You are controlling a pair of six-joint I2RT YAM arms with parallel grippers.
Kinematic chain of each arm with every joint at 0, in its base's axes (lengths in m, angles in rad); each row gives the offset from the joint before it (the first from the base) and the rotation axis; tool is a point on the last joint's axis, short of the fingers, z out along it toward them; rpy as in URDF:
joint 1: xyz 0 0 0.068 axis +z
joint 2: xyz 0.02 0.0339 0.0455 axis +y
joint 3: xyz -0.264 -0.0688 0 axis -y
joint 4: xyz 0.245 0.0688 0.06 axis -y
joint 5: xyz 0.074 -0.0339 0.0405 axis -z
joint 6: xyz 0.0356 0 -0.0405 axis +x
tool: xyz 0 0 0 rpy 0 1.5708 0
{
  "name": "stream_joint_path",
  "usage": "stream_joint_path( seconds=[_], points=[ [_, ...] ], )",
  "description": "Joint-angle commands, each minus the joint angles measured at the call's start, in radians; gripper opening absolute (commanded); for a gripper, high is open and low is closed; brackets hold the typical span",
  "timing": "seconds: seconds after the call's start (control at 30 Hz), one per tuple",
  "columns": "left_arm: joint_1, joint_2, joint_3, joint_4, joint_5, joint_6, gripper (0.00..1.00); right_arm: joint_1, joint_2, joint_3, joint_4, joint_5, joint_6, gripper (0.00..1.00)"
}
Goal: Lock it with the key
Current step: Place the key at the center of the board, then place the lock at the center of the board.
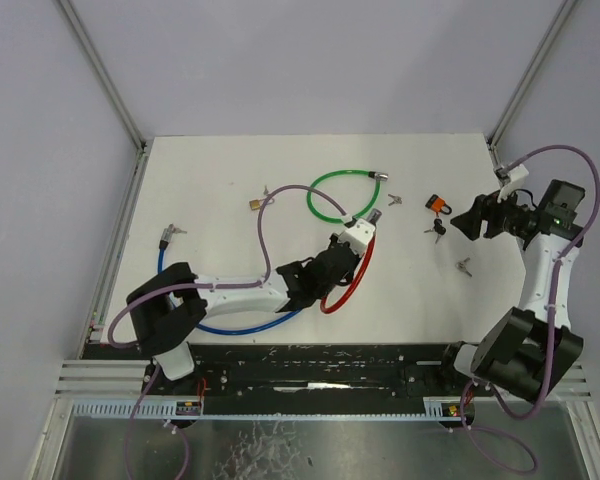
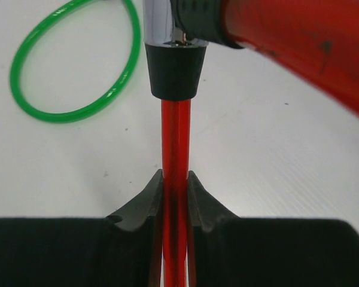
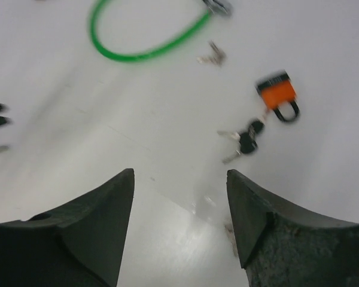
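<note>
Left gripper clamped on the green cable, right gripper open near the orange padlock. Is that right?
No. The left gripper is clamped on the red cable, as the left wrist view shows. The right gripper is open near the orange padlock.

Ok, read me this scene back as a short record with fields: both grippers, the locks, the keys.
left gripper: shut on the red cable lock, pinching its cable
right gripper: open, empty, over the table
green cable lock: lying loose beyond the red one
blue cable lock: near left, by the left arm
orange padlock: right side, lying flat
black-headed keys: on the table beside the orange padlock
task state: no key picked up yet
</note>
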Motion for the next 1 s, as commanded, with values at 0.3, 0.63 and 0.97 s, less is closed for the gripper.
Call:
stream_joint_path(
  seconds=[0.3, 0.63, 0.97],
  points=[
    [-0.043, 0.131, 0.166, -0.07, -0.351, 0.056, 0.0, 0.267, -0.104, -0.094, 0.214, -0.525, 0.513, 0.72],
    [-0.043, 0.226, 0.271, -0.137, -0.463, 0.072, 0.0, 0.408, -0.082, -0.133, 0.195, -0.43, 0.519, 0.77],
    [-0.043, 0.219, 0.281, -0.144, -0.463, 0.045, 0.0, 0.511, -0.048, -0.137, 0.079, -0.183, 0.414, 0.72]
  ],
)
